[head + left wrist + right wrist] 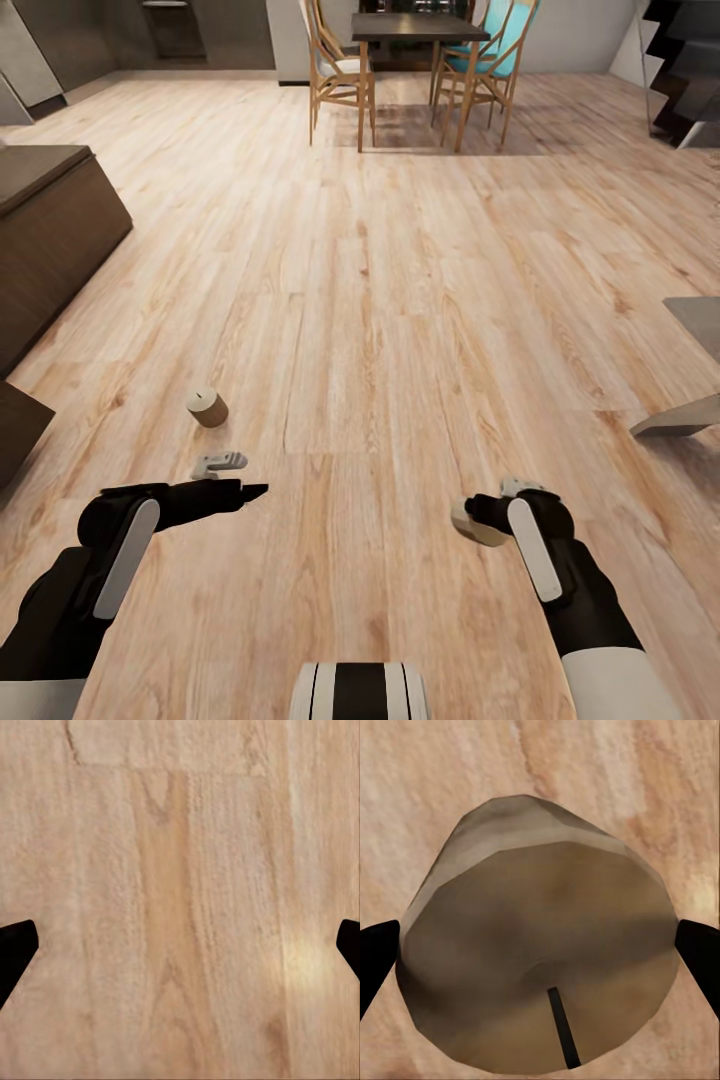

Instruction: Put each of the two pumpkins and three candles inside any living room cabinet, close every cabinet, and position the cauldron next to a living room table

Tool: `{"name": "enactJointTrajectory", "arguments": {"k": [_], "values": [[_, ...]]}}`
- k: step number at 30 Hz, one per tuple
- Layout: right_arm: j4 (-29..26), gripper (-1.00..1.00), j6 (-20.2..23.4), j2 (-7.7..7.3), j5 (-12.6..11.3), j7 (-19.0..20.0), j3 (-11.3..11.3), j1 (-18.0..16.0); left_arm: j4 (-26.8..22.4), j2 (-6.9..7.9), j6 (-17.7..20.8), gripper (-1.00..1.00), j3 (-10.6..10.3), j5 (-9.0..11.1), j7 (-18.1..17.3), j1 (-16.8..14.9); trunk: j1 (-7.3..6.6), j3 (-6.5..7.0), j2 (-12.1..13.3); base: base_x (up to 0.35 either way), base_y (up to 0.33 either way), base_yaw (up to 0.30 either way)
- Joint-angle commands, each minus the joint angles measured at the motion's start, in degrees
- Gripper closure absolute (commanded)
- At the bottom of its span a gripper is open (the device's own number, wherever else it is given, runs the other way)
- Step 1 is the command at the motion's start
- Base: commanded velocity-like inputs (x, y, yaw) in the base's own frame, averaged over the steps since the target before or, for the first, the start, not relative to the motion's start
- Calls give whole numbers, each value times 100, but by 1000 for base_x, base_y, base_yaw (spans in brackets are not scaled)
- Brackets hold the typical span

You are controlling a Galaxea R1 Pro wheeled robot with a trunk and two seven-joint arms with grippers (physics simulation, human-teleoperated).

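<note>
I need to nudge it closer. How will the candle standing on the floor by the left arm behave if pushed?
The candle is a short cylinder standing upright, so it will probably slide or tip on the smooth wooden floor. It looks stiff and likely light.

- Wood-plank floor (400, 300) spans the scene.
- Left gripper (250, 491) is held low over the floor, fingers pointing toward the right arm.
- Right gripper (478, 520) is closed on a tan candle (470, 527).
- A second candle (206, 406) stands upright on the floor, ahead of the left gripper.
- A small grey part of the left gripper juts out toward that candle.
- Dark brown cabinet (50, 230) stands at left.
- Far end: dining table (415, 27) with wooden chairs (335, 65).
</note>
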Motion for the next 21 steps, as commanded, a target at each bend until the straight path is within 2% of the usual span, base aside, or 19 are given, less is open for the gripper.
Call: {"name": "enactJointTrajectory", "arguments": {"k": [1, 11, 18, 21], "values": [[-25, 100, 28, 1, -79, -54, 17, -2, -3, 2, 17, -100, -2, -39, 85, -3, -3, 19, 0, 0, 0, 0], [-57, 100, 62, 2, -83, -57, 49, -2, 1, 2, 17, -100, -8, -58, 1113, -5, -29, 240, 13, 0, 0, 0], [-59, 100, 60, 2, -85, -58, 52, -2, 71, -3, 17, -100, -41, -69, 1631, -13, -47, 399, 23, 0, 0, 23], [-57, 100, 60, 2, -85, -57, 56, -2, 333, -6, 17, -100, -49, -70, 1748, -22, -55, 476, 27, 0, 0, 165]]}}
